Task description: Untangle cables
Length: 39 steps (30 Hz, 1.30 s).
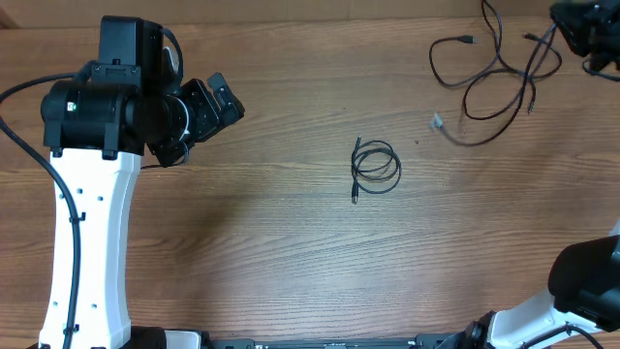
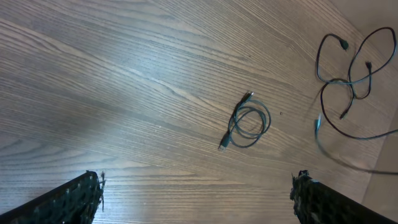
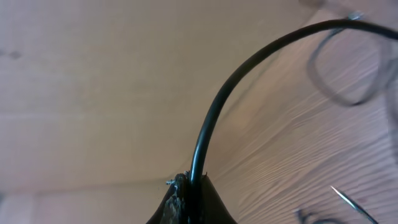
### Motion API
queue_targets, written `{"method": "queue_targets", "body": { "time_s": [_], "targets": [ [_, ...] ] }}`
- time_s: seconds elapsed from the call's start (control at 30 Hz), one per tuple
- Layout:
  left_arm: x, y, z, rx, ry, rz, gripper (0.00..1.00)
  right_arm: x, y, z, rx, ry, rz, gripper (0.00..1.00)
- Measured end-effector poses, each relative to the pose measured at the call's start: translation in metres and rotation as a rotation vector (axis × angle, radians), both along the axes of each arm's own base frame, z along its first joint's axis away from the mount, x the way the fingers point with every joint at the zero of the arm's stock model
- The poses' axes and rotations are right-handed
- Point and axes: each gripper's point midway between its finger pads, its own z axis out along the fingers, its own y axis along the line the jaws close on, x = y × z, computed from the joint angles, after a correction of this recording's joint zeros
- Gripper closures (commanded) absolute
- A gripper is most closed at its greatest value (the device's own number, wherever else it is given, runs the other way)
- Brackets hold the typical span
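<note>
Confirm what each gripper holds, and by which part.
Right gripper is shut on a black cable, pinching its bare cord, no plug at the pinch. Left gripper is open, holding nothing.

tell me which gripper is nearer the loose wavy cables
Right. The right gripper is shut on a strand of the loose cables; the left gripper is open, far off to their left.

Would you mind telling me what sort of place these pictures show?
Probably a robotics lab bench: a wood-grain table, a white robot arm at its edge, and thin black cables lying on it.
</note>
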Motion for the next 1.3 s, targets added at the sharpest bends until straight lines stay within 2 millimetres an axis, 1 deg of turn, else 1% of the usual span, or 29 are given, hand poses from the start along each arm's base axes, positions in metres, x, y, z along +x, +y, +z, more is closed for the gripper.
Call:
{"method": "queue_targets", "body": {
  "time_s": [0.13, 0.27, 0.33, 0.43, 0.53, 0.63, 0.7, 0.8, 0.83, 0.9, 0.97, 1.0, 1.03, 1.1, 1.17, 1.3],
  "targets": [
    [0.0, 0.0, 0.0, 0.0, 0.0, 0.0, 0.0, -0.002, -0.024, -0.017, -0.142, 0.04, -0.071, 0.96],
    [0.0, 0.0, 0.0, 0.0, 0.0, 0.0, 0.0, -0.013, -0.05, -0.043, -0.306, 0.146, -0.151, 0.96],
    [0.0, 0.0, 0.0, 0.0, 0.0, 0.0, 0.0, -0.019, -0.067, -0.053, -0.391, 0.206, -0.211, 0.96],
    [0.0, 0.0, 0.0, 0.0, 0.0, 0.0, 0.0, -0.026, -0.088, -0.061, -0.488, 0.26, -0.286, 0.96],
    [0.0, 0.0, 0.0, 0.0, 0.0, 0.0, 0.0, -0.029, -0.099, -0.068, -0.535, 0.294, -0.321, 0.96],
    [0.0, 0.0, 0.0, 0.0, 0.0, 0.0, 0.0, -0.03, -0.104, -0.076, -0.559, 0.313, -0.335, 0.95],
    [0.0, 0.0, 0.0, 0.0, 0.0, 0.0, 0.0, -0.029, -0.105, -0.083, -0.572, 0.322, -0.335, 0.92],
    [0.0, 0.0, 0.0, 0.0, 0.0, 0.0, 0.0, -0.027, -0.099, -0.096, -0.58, 0.344, -0.314, 0.87],
    [0.0, 0.0, 0.0, 0.0, 0.001, 0.0, 0.0, -0.025, -0.097, -0.101, -0.582, 0.352, -0.304, 0.84],
    [0.0, 0.0, 0.0, 0.0, 0.0, 0.0, 0.0, -0.019, -0.09, -0.114, -0.589, 0.372, -0.267, 0.67],
    [0.0, 0.0, 0.0, 0.0, 0.0, 0.0, 0.0, -0.014, -0.085, -0.127, -0.602, 0.388, -0.231, 0.41],
    [0.0, 0.0, 0.0, 0.0, 0.0, 0.0, 0.0, -0.011, -0.082, -0.136, -0.604, 0.404, -0.213, 0.3],
    [0.0, 0.0, 0.0, 0.0, 0.0, 0.0, 0.0, -0.009, -0.078, -0.143, -0.606, 0.418, -0.195, 0.21],
    [0.0, 0.0, 0.0, 0.0, 0.0, 0.0, 0.0, -0.008, -0.075, -0.154, -0.612, 0.435, -0.167, 0.15],
    [0.0, 0.0, 0.0, 0.0, 0.0, 0.0, 0.0, -0.006, -0.074, -0.161, -0.612, 0.447, -0.157, 0.12],
    [0.001, 0.0, 0.0, 0.0, -0.004, 0.0, 0.0, -0.005, -0.073, -0.163, -0.616, 0.447, -0.15, 0.09]
  ]
}}
